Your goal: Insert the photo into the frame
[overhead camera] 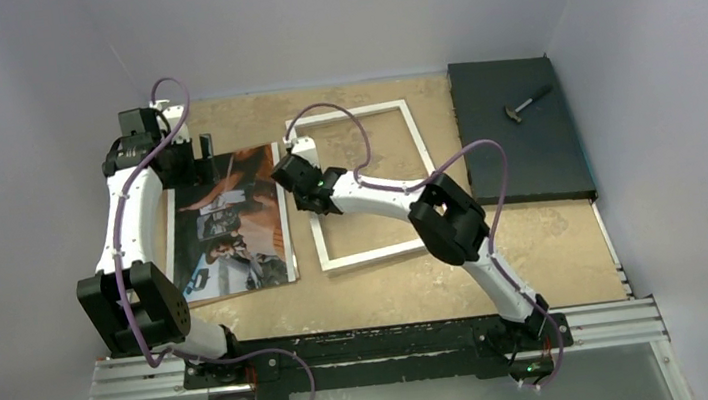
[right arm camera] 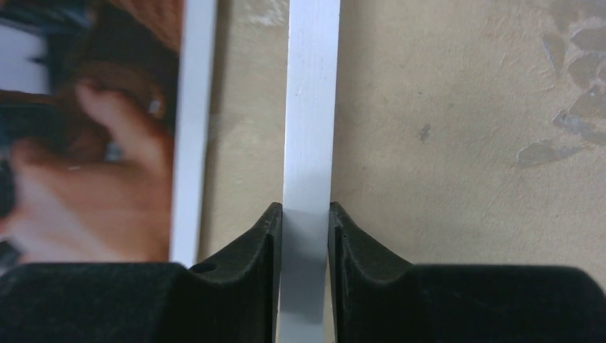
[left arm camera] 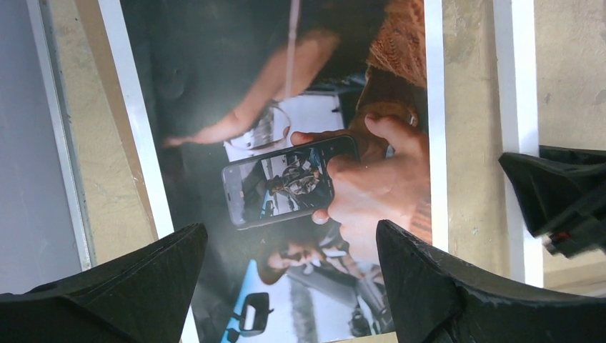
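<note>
The right gripper is closed on the frame. Its two black fingers press on either side of the frame's thin white left rail, about midway along that rail, and the rail runs straight up between them in the right wrist view. The frame lies flat on the tan table, in the middle and toward the far side. Bare table shows through its opening.

Just left of the gripped rail, across a narrow strip of table, lies the photo. It is flat and face up, apart from the frame and not yet in it. White strips run along only the left and right sides of a dark picture with orange-brown tones, in which a hand holds up a phone.

The left gripper is above the photo's far half, pointing down at it. Its fingers are spread wide with nothing between them. The fingertips do not touch the print. At the right edge of the left wrist view, the right gripper can be seen at the frame's rail.

At the far right corner of the table is a black slab, well apart from the frame and photo. A small hammer-like tool rests on top of it. Plain pale walls close in the table on three sides.
</note>
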Motion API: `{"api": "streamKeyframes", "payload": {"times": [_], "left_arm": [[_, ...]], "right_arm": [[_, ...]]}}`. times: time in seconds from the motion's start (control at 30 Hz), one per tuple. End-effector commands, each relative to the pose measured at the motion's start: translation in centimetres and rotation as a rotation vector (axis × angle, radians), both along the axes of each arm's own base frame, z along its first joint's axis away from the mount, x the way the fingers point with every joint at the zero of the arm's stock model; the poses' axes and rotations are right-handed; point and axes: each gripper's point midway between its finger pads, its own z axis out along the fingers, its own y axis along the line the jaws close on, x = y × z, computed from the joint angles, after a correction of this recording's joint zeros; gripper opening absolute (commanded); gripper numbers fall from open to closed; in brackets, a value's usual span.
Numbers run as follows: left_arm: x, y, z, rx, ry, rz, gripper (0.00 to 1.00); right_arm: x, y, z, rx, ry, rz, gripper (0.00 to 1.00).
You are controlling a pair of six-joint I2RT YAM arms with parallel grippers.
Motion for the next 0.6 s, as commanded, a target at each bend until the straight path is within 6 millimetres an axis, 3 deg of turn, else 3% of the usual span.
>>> {"api": "streamKeyframes", "payload": {"times": [0.0,0.1,0.37,0.47,0.57], "left_arm": [[-0.8,-0.4,1.0,-0.004,-0.02,-0.016,0.86],[-0.9,-0.3,1.6,0.002,-0.033,-0.015,0.86],[-1.3,-1.1,2.1,-0.032,-0.023,-0.044,0.86],[-1.3,-1.2,2.2,-0.037,-0.018,-0.047,0.86],[-1.5,-1.4,2.6,-0.042,-0.028,-0.052,0.86]], "right_arm": [[0.5,3.2,15.0,0.323,-0.107,0.041,0.05],[0.0,4.1,18.2,0.43,-0.083,0.063,0.0],[-1.4,4.5,26.5,0.798,0.022,0.15,0.0],[-2.0,3.9,28.9,0.929,0.073,0.181,0.0],[-2.6,3.5,30.0,1.045,0.157,0.204,0.0]]}}
